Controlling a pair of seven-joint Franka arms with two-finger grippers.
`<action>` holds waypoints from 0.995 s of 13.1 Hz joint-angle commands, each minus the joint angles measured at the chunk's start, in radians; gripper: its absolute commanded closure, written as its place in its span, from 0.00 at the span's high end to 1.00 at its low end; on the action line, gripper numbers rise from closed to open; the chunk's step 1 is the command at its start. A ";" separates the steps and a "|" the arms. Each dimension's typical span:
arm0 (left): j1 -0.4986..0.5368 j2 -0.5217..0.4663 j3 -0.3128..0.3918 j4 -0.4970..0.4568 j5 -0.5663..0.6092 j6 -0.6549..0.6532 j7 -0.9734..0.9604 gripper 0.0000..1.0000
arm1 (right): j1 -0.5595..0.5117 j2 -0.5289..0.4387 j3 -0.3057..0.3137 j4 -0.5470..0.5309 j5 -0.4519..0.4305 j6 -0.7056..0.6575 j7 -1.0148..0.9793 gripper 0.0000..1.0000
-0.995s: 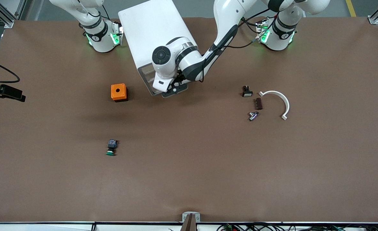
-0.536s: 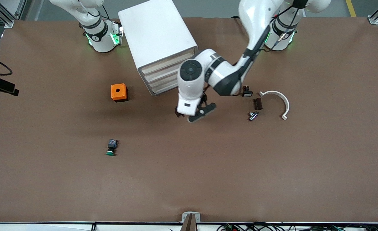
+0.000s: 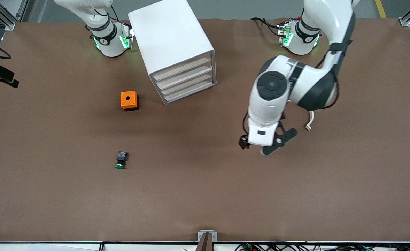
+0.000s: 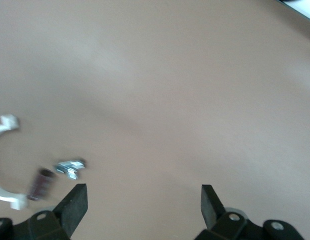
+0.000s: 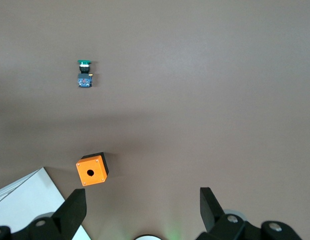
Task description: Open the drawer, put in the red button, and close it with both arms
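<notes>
An orange box with a round hole point(image 3: 129, 100) sits on the brown table point(image 3: 205, 195), toward the right arm's end. Nearer the front camera lies a green-capped push-button switch point(image 3: 121, 160), on its side, well apart from the box. Toward the left arm's end, a white curved clip point(image 4: 3, 160), a small dark block point(image 4: 40, 182) and a small metal fitting point(image 4: 69, 167) lie close together

left gripper point(image 3: 260, 146) – jaws apart, aloft | right gripper point(image 5: 139, 212) – jaws apart, waiting
</notes>
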 commanded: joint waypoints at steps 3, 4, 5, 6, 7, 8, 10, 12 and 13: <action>0.133 -0.126 -0.015 -0.027 0.020 -0.071 0.213 1.00 | -0.003 -0.073 -0.007 -0.095 0.008 0.017 0.000 1.00; 0.158 -0.146 -0.015 -0.027 0.014 -0.085 0.257 1.00 | -0.003 -0.079 -0.007 -0.101 0.008 0.017 0.000 1.00; 0.182 -0.165 -0.017 -0.027 0.008 -0.089 0.294 1.00 | -0.003 -0.081 -0.007 -0.101 0.008 0.017 -0.001 1.00; 0.205 -0.184 -0.017 -0.028 0.006 -0.095 0.331 1.00 | -0.003 -0.081 -0.007 -0.101 0.008 0.017 -0.001 1.00; 0.228 -0.201 -0.018 -0.028 0.005 -0.134 0.381 1.00 | -0.003 -0.081 -0.007 -0.103 0.010 0.017 -0.001 1.00; 0.250 -0.215 -0.018 -0.027 0.005 -0.155 0.435 1.00 | -0.003 -0.083 -0.007 -0.104 0.010 0.021 -0.001 1.00; 0.285 -0.237 -0.021 -0.028 -0.008 -0.161 0.501 1.00 | -0.008 -0.092 -0.009 -0.104 0.013 0.038 -0.006 1.00; 0.295 -0.264 -0.018 -0.027 -0.018 -0.198 0.549 1.00 | -0.008 -0.096 -0.010 -0.104 0.014 0.043 -0.014 1.00; 0.313 -0.278 -0.020 -0.027 -0.018 -0.221 0.572 1.00 | -0.008 -0.102 -0.009 -0.104 0.013 0.047 -0.015 1.00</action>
